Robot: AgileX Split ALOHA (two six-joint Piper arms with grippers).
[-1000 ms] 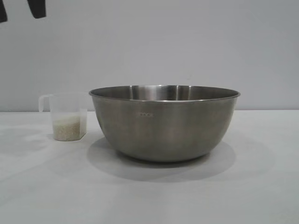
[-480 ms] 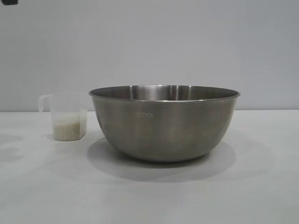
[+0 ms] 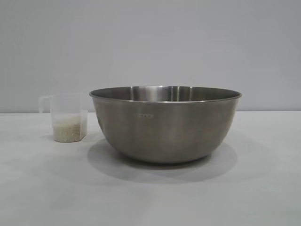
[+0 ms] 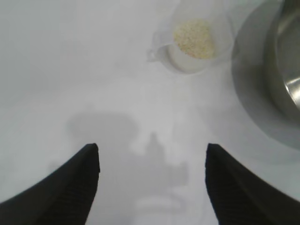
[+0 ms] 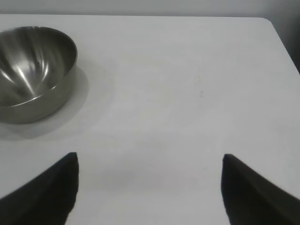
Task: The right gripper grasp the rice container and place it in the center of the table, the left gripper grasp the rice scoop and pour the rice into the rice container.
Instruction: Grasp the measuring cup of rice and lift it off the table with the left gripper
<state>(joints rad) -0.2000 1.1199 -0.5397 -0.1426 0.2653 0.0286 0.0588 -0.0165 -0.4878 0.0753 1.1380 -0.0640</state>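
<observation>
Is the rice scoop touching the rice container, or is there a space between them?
Apart. The left wrist view shows a strip of bare table between the rice scoop and the rice container.

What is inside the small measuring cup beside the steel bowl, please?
The rice scoop holds a shallow layer of off-white rice at its bottom; the rest is empty. Its handle hides nothing inside.

Steel rice container upright mid-table; translucent rice scoop just beside, rice inside.
</observation>
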